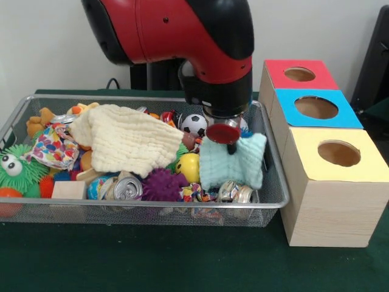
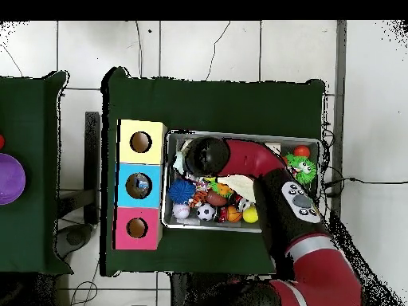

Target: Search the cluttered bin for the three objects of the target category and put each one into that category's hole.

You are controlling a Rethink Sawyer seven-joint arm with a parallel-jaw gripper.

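The bin (image 1: pixel 275 182), a wide shallow basket of silver wire mesh with a rounded metal rim, sits on the green-covered bench (image 1: pixel 152 261) and is crowded with toys. In the front view, a cream knitted cloth (image 1: pixel 130 140) lies across its centre, a mint cloth (image 1: pixel 234 163) toward 3 o'clock, a purple spiky ball (image 1: pixel 163 184) and a silver can (image 1: pixel 127 190) toward 6 o'clock, a green googly-eyed spiky toy (image 1: pixel 18 167) at 9 o'clock and a small football (image 1: pixel 194 124) toward 12 o'clock. No pale blue transparent bottle can be made out among the clutter. The gripper (image 1: pixel 223 132) hangs over the mint cloth, showing a red disc at its tip; whether its fingers are apart or together cannot be told. Just beside the bin at 3 o'clock stand three pale wooden boxes; the hole (image 1: pixel 316 107) is round and dark in the bright blue panel, between the red-panelled hole (image 1: pixel 299 74) and the yellow-panelled hole (image 1: pixel 338 153).
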